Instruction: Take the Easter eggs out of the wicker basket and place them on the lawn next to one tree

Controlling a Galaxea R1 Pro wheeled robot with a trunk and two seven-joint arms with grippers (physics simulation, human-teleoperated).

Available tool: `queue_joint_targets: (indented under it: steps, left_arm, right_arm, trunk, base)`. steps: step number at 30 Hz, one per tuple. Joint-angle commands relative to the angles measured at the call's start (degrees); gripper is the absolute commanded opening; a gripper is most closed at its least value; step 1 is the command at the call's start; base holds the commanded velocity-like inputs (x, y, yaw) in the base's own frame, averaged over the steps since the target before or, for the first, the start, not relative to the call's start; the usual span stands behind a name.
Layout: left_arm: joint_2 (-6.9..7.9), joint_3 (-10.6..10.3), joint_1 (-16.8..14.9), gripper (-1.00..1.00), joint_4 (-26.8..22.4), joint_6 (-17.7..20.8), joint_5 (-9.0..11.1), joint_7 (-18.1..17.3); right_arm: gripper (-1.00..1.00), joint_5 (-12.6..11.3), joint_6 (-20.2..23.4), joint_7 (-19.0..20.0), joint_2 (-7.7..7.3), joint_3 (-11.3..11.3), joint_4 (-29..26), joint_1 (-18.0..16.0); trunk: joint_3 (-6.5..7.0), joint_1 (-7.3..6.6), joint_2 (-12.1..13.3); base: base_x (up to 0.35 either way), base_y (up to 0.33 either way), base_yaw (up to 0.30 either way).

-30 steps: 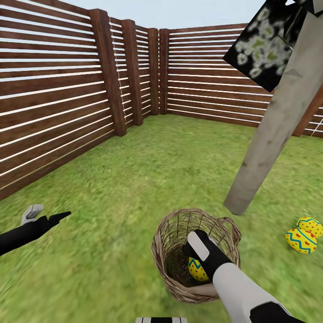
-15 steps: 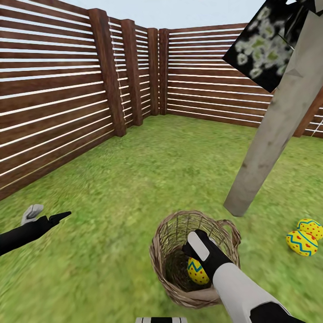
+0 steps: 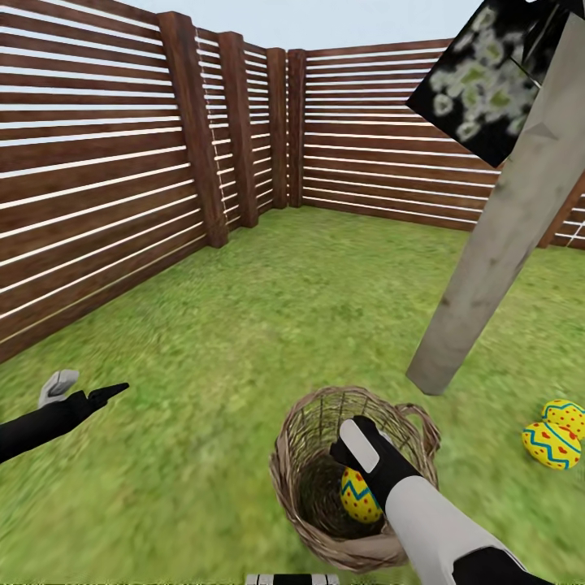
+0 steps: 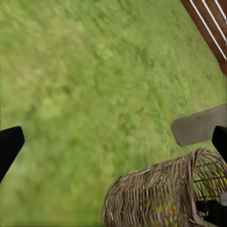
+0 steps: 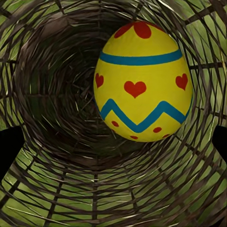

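Reaching deeper, right claw (image 3: 357,471) has sunk into wicker basket (image 3: 296,455), jaws apart around last egg (image 3: 358,496), unclamped. Left claw (image 3: 85,392) idles apart.

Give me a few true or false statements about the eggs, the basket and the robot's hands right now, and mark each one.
1. One egg lies inside the wicker basket. True.
2. Two eggs lie on the lawn to the right of the tree trunk. True.
3. The right hand is reaching into the basket. True.
4. The left hand holds an egg. False: it hangs empty over the grass, well left of the basket.
5. The basket stands against the wooden fence. False: it sits on open grass near the trunk.
6. All three eggs are out of the basket. False: one is inside.
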Motion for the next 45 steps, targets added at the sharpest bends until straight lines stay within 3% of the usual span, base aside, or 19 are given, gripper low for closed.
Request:
queue_joint_targets:
  steps: [1, 18, 32, 37, 39, 42, 45]
  left_arm:
    - [-0.01, 0.1, 0.0, 1.00, 0.0, 0.2, -0.2, -0.4]
    - [0.07, 0.1, 0.0, 1.00, 0.0, 0.2, -0.2, -0.4]
    - [0.05, 0.1, 0.0, 1.00, 0.0, 0.2, -0.2, -0.4]
    - [0.07, 0.1, 0.0, 1.00, 0.0, 0.2, -0.2, -0.4]
    - [0.05, 0.1, 0.0, 1.00, 0.0, 0.2, -0.2, -0.4]
    - [0.03, 0.1, 0.0, 1.00, 0.0, 0.2, -0.2, -0.4]
    - [0.00, 0.1, 0.0, 1.00, 0.0, 0.2, -0.2, -0.4]
  right_arm:
    - [1.00, -0.4, 0.2, -0.4, -0.05, 0.3, -0.1, 0.0]
    - [1.00, -0.4, 0.0, -0.4, -0.05, 0.4, -0.1, 0.0]
    - [1.00, -0.2, -0.6, -0.4, -0.08, 0.6, -0.1, 0.1]
    - [1.00, 0.0, -3.9, 0.1, -0.20, 0.6, 0.1, 0.1]
    - [1.00, 1.2, -5.0, 0.3, -0.23, 0.6, 0.3, 0.1]
    - [1.00, 4.9, -5.8, 0.5, -0.18, 0.6, 0.5, 0.1]
    - [1.00, 6.9, -7.0, 0.7, -0.15, 0.6, 0.5, 0.1]
  trunk:
    - [-0.28, 0.01, 0.0]
    - [-4.04, 0.45, -0.3]
    - [-4.93, 0.55, -0.3]
    - [-4.93, 0.55, -0.3]
    - [-4.93, 0.55, -0.3]
    - [-4.93, 0.55, -0.3]
    - [-5.59, 0.63, -0.4]
  base:
    - [0.002, 0.000, 0.000]
    - [0.000, 0.000, 0.000]
    - [0.000, 0.000, 0.000]
    - [0.000, 0.000, 0.000]
    - [0.000, 0.000, 0.000]
    - [0.000, 0.000, 0.000]
    - [0.000, 0.000, 0.000]
